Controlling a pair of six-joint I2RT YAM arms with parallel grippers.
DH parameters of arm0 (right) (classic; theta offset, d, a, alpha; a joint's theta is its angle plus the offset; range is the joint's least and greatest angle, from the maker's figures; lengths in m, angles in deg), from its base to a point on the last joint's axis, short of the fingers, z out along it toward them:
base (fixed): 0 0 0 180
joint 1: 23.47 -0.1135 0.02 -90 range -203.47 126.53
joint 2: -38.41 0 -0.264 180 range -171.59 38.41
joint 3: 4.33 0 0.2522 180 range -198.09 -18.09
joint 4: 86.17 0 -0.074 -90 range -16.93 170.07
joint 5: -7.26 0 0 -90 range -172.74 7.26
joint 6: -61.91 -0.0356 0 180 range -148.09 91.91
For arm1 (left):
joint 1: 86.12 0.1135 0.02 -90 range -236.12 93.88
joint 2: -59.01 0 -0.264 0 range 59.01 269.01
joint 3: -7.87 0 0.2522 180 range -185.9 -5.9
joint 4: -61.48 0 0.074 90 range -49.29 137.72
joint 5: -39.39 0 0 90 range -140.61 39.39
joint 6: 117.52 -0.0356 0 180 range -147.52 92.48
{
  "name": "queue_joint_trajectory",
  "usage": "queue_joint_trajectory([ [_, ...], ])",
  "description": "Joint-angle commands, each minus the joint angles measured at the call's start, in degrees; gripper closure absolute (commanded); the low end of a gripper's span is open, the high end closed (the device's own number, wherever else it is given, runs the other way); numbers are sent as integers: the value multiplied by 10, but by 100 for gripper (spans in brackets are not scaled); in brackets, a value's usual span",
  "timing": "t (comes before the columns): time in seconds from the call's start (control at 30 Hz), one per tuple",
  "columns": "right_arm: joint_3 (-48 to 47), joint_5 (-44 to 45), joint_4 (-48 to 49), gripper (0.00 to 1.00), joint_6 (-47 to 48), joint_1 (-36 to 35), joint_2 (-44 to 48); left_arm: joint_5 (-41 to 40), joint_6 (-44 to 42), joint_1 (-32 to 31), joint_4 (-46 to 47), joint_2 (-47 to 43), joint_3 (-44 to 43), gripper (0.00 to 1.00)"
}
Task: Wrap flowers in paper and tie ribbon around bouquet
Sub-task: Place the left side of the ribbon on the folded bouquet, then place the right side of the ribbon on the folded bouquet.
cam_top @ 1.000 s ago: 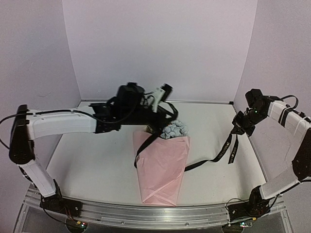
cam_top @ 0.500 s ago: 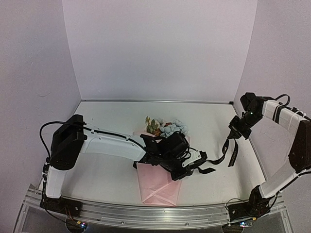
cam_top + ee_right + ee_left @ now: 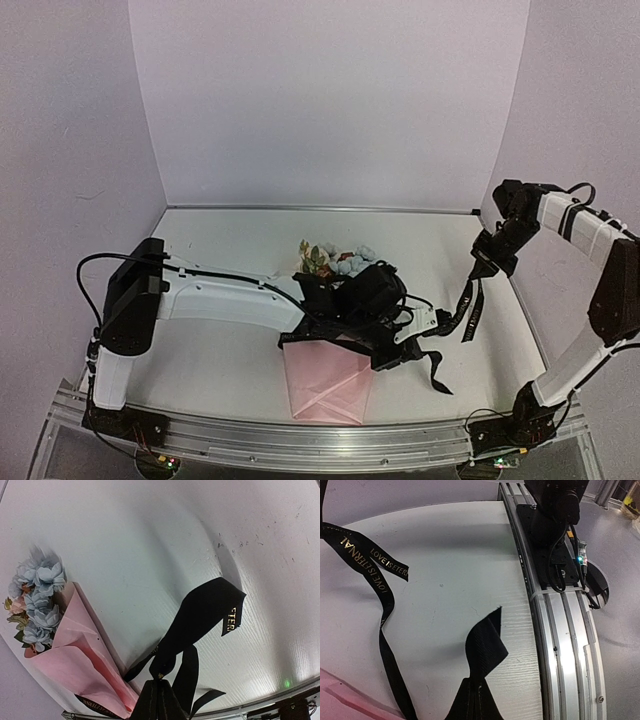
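You face a plain lilac back wall (image 3: 330,100), with a matching left wall (image 3: 60,150) and right wall (image 3: 590,100) closing in. The table (image 3: 220,250) is white and softly lit (a faint grain shows from the left wrist). An aluminium rail (image 3: 300,440) edges its near side.
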Motion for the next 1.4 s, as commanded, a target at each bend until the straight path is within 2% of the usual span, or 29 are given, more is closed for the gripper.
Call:
queue_joint_trajectory([
  [0.0,-16,1,-20,100,17,-6,-5,6,-24,-4,64,-27,16,100],
  [0.13,-27,-1,-24,100,21,-9,-7,7,-29,-4,3,43,-38,100],
  [0.33,-34,3,-31,100,41,-19,3,7,1,2,32,62,-33,99],
  [0.43,-29,5,-31,100,51,-19,15,16,23,15,45,63,-35,90],
  [0.47,-28,7,-31,100,54,-19,18,21,36,20,53,62,-32,85],
  [0.6,-31,8,-31,100,63,-19,20,26,56,29,64,47,-34,44],
  [0.63,-33,8,-31,100,65,-19,20,27,63,31,68,39,-33,37],
  [0.77,-36,7,-30,100,73,-19,19,43,97,48,91,-10,-9,18],
  [0.83,-33,7,-28,100,78,-19,22,49,115,61,99,-35,7,14],
  [0.93,-27,4,-16,100,88,-20,26,46,137,85,100,-84,51,10],
  [1.1,-29,-4,10,100,99,-27,30,-3,166,109,88,-169,152,12],
  [1.23,-49,-3,24,100,130,-53,33,-54,195,141,68,-238,261,21],
  [1.37,-80,-51,60,100,141,-91,24,-79,222,179,51,-279,342,34],
])
